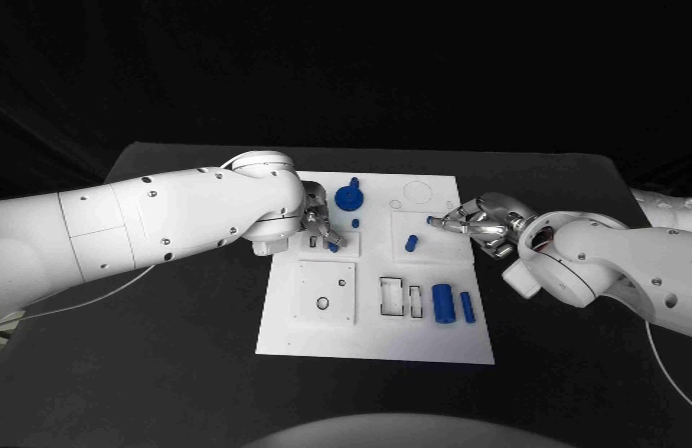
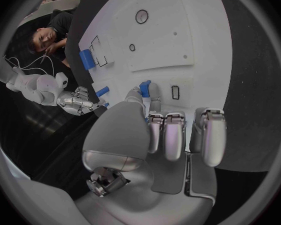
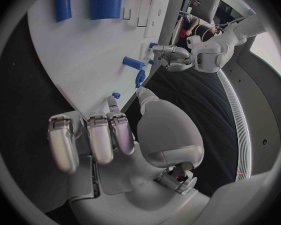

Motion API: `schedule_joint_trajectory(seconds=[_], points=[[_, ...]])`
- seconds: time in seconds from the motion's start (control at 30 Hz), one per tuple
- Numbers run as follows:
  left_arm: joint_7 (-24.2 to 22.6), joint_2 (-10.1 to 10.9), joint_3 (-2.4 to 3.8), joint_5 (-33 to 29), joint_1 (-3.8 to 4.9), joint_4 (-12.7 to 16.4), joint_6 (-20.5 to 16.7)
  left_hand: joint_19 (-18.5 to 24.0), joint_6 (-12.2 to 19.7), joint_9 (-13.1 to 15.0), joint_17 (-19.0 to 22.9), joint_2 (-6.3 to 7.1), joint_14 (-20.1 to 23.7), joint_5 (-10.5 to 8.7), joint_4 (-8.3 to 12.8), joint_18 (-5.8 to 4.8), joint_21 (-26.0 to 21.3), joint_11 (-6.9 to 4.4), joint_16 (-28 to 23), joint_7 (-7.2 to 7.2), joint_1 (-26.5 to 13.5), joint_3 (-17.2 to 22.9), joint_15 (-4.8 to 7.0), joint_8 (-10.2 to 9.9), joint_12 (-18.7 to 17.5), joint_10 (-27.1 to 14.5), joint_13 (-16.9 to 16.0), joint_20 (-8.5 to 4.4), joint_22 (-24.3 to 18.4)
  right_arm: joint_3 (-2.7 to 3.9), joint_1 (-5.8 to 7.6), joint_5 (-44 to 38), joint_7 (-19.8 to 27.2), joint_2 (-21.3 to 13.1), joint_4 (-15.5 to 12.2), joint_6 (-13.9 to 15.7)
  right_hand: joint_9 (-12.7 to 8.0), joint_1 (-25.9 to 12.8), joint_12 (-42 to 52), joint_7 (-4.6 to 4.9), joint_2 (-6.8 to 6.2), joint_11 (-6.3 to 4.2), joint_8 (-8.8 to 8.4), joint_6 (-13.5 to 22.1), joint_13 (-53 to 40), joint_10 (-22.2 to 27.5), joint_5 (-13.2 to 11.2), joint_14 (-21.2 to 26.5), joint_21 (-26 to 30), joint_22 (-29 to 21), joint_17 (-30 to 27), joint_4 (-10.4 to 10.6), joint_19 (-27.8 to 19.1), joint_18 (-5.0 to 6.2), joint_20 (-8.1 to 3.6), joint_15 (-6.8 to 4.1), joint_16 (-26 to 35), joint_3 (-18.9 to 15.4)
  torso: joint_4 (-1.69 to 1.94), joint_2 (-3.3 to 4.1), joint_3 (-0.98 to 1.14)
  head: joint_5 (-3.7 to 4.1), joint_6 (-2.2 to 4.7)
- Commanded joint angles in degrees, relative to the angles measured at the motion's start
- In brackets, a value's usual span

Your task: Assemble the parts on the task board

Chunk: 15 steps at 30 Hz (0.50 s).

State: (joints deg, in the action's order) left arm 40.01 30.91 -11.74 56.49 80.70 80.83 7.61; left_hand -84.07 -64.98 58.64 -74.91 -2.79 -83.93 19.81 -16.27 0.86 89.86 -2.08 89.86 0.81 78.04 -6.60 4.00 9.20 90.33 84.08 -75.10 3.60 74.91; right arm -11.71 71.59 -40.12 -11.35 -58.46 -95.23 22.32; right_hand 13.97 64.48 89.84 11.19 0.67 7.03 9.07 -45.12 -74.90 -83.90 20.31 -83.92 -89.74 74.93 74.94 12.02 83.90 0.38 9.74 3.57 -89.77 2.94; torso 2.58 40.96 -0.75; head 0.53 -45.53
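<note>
Task board [image 1: 378, 343] lies mid-tabletop [image 1: 188, 368], with two blue cylinders [image 1: 444, 303] at its near right and a blue knob [image 1: 349, 198] far. Left hand [image 1: 320, 230] pinches a small blue part [image 2: 145, 88] over the board's left recesses. Right hand [image 1: 483, 225] hovers at the right edge, fingers curled, holding a small blue part.

We note a flat white rectangular task board [image 1: 378, 343] on a matte black table [image 1: 188, 368], its face marked with thin dark outlines of circles and rectangles. The small plastic parts are all a saturated blue: a round-headed piece [image 1: 349, 198], a short peg [image 1: 411, 242], and two cylinders [image 1: 444, 303]. Both glossy white arms end in silver metal hands, left [image 1: 319, 228] and right [image 1: 476, 225].
</note>
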Motion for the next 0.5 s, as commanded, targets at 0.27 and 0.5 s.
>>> schedule_joint_trajectory(seconds=[0.27,0.5], points=[[1.95,0.83,0.01,-0.3,-0.04,0.74,-0.15,-5.93,-0.01,0.07,-15.09,-0.32,-6.07,0.42,-0.13,-0.86,0.14,-0.41,0.14,-0.17,0.84,0.47,0.28,-0.15,-0.33,5.92,-14.9,-0.4,15.09,-0.01,-0.05,-0.53,0.33,-0.01,0.11,-0.38,-0.06,-0.06,0.16,0.33,0.55,0.37,0.31,0.23,-15.1,-6.1,-0.36,-6.08,-0.26,15.07,15.06,-0.03,6.1,-0.38,0.39,0.35,-0.23,-0.2,-0.01,-0.05,0.02,0.02,0.01],[2.25,2.0,0.64,0.03,0.16,1.58,-0.4,-5.93,-0.02,0.06,-15.09,-0.32,-6.07,0.43,-0.15,-0.86,0.14,-0.41,0.14,-0.17,0.91,0.5,0.28,-0.15,-0.33,5.92,-14.9,-0.4,15.09,-0.01,-0.05,-0.53,0.33,-0.03,0.24,-0.31,-0.06,-0.06,0.16,0.33,0.55,0.37,0.31,0.23,-15.1,-6.1,-0.36,-6.08,-0.26,15.07,15.06,-0.03,6.1,-0.38,0.39,0.35,-0.23,-0.2,0.07,-0.04,0.01,0.1,0.01]])
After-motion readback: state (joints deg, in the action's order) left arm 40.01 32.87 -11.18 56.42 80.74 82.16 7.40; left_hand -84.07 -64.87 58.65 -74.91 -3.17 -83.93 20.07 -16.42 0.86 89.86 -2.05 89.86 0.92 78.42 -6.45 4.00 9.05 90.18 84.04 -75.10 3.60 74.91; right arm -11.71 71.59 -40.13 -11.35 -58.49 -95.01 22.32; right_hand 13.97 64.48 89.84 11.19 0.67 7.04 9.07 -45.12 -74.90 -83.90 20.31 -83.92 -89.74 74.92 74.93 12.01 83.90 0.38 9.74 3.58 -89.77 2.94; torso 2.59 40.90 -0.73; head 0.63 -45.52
